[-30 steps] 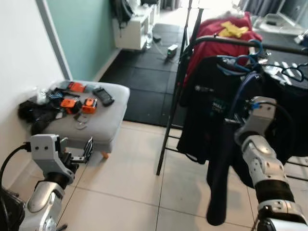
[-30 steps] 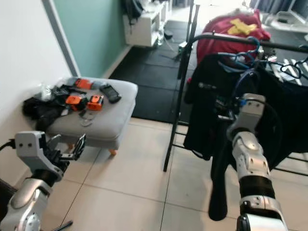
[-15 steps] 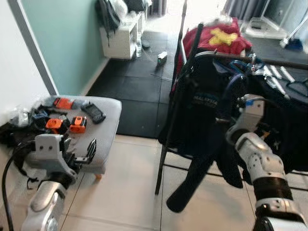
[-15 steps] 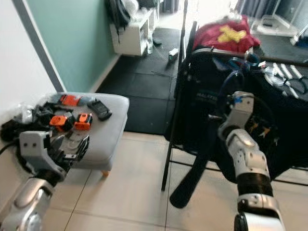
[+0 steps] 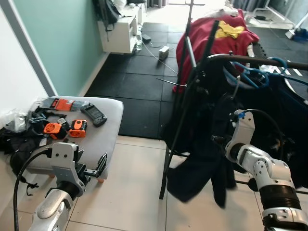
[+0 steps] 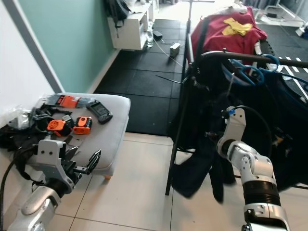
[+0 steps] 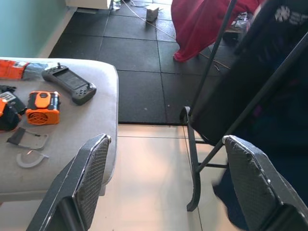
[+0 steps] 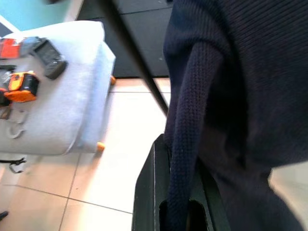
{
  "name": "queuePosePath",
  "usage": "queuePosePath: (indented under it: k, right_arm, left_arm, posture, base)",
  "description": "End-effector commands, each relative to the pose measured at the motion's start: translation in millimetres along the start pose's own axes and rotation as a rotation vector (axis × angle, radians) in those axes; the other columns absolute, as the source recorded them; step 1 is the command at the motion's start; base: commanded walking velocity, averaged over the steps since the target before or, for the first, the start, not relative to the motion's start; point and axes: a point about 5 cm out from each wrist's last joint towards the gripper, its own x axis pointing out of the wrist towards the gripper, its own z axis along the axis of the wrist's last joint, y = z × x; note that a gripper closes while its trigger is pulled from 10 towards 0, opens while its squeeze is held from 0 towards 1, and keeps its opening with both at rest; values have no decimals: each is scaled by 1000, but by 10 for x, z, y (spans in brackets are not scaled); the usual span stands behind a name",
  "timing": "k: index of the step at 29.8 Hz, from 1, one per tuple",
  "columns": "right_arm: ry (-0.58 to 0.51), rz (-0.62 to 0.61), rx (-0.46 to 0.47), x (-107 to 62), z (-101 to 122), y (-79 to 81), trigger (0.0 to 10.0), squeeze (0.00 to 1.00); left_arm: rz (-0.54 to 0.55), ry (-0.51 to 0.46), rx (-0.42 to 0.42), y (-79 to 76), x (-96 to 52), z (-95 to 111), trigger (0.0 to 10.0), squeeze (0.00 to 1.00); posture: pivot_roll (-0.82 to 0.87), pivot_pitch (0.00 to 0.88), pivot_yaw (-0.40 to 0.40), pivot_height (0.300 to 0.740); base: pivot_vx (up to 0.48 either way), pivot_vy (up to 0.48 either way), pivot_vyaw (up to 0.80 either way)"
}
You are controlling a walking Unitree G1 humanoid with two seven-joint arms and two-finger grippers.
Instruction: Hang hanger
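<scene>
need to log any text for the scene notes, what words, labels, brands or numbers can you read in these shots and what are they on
None can be read as words.
White mark on the dark garment on the clothes rack: too blurred and cropped to read.
Yellow shape on the red garment: no letters can be made out.
Orange devices and orange packet on the grey ottoman: any labels too small to read.

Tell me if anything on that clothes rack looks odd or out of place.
The dark garment sags low off the rack, its sleeve caught in the right gripper. A red garment is heaped over the rack's far end rather than hung.
</scene>
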Motion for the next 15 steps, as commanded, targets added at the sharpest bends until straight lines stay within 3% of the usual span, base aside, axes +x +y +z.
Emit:
queuePosePath:
  k: [1, 5, 9, 12, 14, 15]
  right_arm:
    - [-9, 49, -4, -71, -4, 101, 0, 0]
    - [7, 64, -5, -88, -51, 138, 0, 0]
    - [29, 171, -43, -120, -136, 299, 0, 0]
    - [-106, 327, -59, -189, 88, 491, 0, 0]
    - [-106, 327, -59, -189, 88, 491, 0, 0]
    - [-163, 346, -48, -214, 201, 488, 0, 0]
  left_arm:
    - [-7, 18, 36, 29, -43, -7, 10000, 0]
    - [-6, 19, 40, 41, -52, -8, 10000, 0]
    - [9, 7, 46, 72, -59, 10, 10000, 0]
    - [17, -9, 53, 87, -52, 33, 10000, 0]
    - [17, -9, 53, 87, -52, 33, 10000, 0]
    - [20, -14, 55, 82, -48, 37, 10000, 0]
  posture:
    - [-95, 110, -16, 740]
    - [-95, 110, -16, 740]
    - [-94, 110, -11, 740]
    - [-96, 108, -11, 740]
    - [-96, 108, -11, 740]
    - [-96, 108, -12, 740]
  base:
    - [0, 0, 0]
    - [0, 0, 0]
    - [0, 0, 0]
    - [0, 0, 0]
    - [0, 0, 0]
    - [0, 0, 0]
